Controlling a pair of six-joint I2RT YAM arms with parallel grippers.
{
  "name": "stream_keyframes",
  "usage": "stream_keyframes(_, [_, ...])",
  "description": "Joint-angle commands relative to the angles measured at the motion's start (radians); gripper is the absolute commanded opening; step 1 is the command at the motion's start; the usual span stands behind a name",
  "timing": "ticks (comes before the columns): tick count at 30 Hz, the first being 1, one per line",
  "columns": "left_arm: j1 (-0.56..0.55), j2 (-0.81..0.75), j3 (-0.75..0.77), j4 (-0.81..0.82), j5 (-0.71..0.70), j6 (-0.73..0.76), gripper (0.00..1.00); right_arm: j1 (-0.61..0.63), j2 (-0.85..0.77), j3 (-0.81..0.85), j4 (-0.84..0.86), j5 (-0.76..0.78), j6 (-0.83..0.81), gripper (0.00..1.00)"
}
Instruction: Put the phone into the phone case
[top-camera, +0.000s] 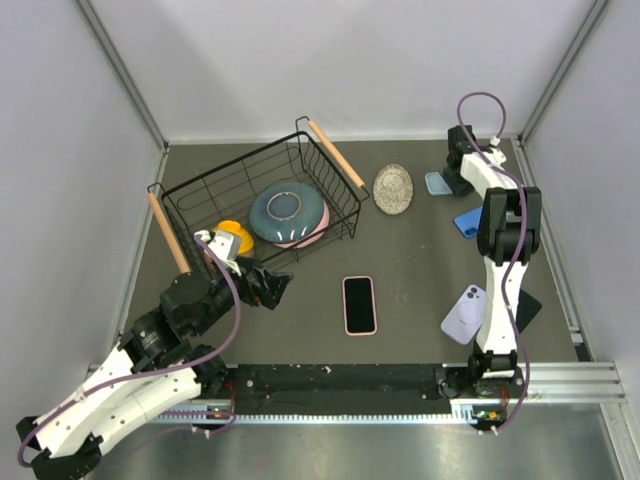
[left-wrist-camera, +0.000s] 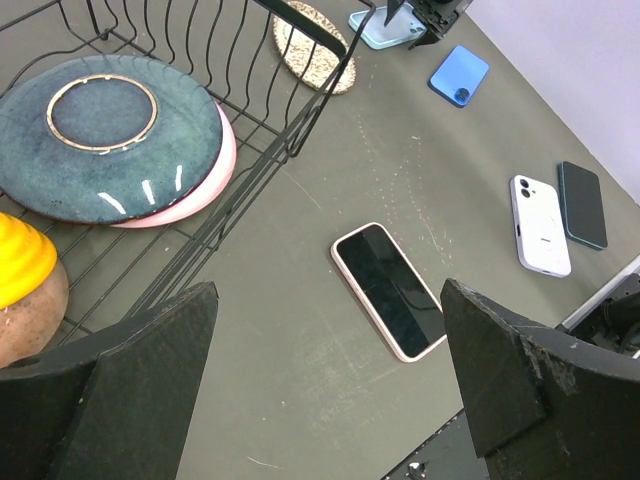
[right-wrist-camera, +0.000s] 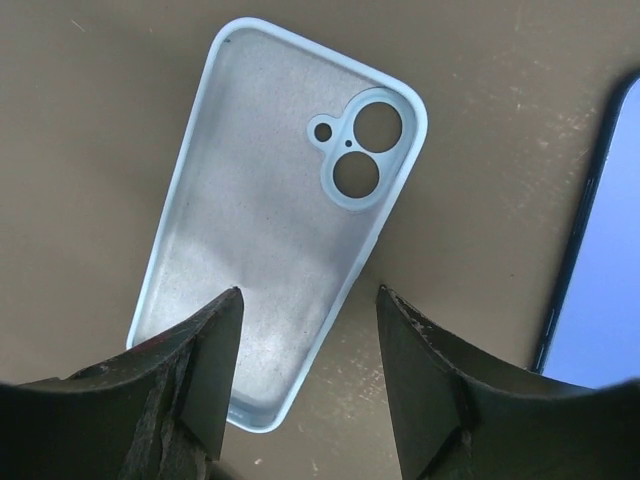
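An empty light-blue phone case (right-wrist-camera: 270, 230) lies open side up at the back right of the table (top-camera: 437, 183). My right gripper (right-wrist-camera: 308, 292) is open and hangs low over it, its fingers astride the case's lower right edge; it also shows in the top view (top-camera: 452, 180). A phone with a black screen and pink rim (top-camera: 359, 305) lies face up at the table's middle front, also in the left wrist view (left-wrist-camera: 390, 290). My left gripper (left-wrist-camera: 328, 290) is open and empty, left of that phone and above the table (top-camera: 272, 285).
A blue phone (top-camera: 468, 222) lies back up just right of the case (right-wrist-camera: 600, 270). A white phone (left-wrist-camera: 540, 225) and a dark one (left-wrist-camera: 583, 203) lie front right. A wire basket (top-camera: 330, 190) at back left holds a blue plate (top-camera: 288, 212). A round speckled coaster (top-camera: 393, 188) lies beside it.
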Motion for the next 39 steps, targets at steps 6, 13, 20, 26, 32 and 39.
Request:
stream_keyframes(6, [0.001, 0.001, -0.010, 0.042, -0.030, 0.019, 0.99, -0.007, 0.012, 0.035, -0.063, 0.005, 0.050, 0.49])
stream_keyframes(13, [0.001, -0.002, -0.007, 0.044, -0.016, 0.019, 0.99, -0.014, -0.027, 0.012, -0.094, 0.018, 0.029, 0.24])
stream_keyframes(20, [0.001, -0.037, -0.008, 0.044, -0.037, 0.016, 0.99, -0.014, -0.077, -0.014, -0.054, -0.096, -0.088, 0.05])
stream_keyframes(26, [0.001, -0.060, -0.013, 0.051, -0.024, 0.016, 0.99, -0.014, -0.281, -0.195, 0.047, -0.139, -0.220, 0.00])
stream_keyframes(32, [0.001, -0.075, -0.012, 0.054, -0.008, 0.017, 0.99, -0.013, -0.482, -0.403, 0.086, -0.272, -0.430, 0.00])
stream_keyframes(39, [0.001, -0.086, -0.015, 0.063, 0.026, 0.012, 0.99, -0.010, -0.772, -0.781, 0.172, -0.467, -0.695, 0.00])
